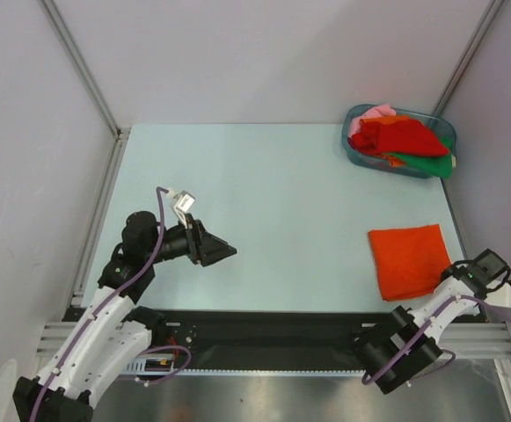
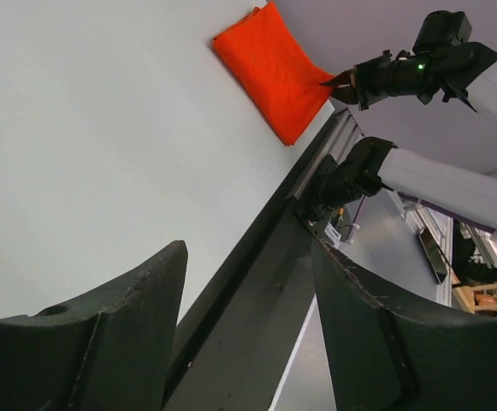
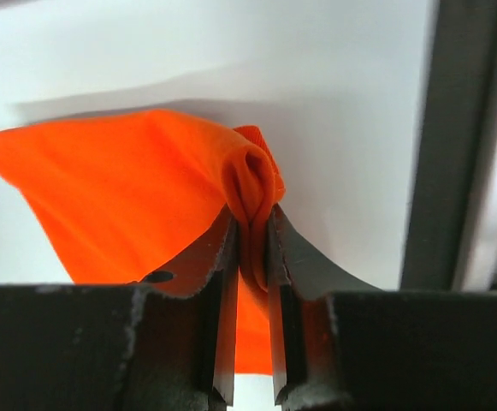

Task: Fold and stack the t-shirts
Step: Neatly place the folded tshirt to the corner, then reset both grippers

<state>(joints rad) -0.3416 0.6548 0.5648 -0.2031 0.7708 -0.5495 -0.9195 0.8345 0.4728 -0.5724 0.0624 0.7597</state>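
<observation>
Where bunched, t-shirt [image 3: 128, 188] between right fingers [image 3: 218, 291]

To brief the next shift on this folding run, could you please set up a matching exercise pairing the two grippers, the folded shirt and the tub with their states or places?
1. left gripper
2. right gripper
3. orange t-shirt
4. plastic tub

A. far right corner of the table, full of crumpled t-shirts
B. folded, at the table's near right
C. open, holding nothing
D. shut on a fold of cloth

Pairs: 1-C, 2-D, 3-B, 4-A
</observation>
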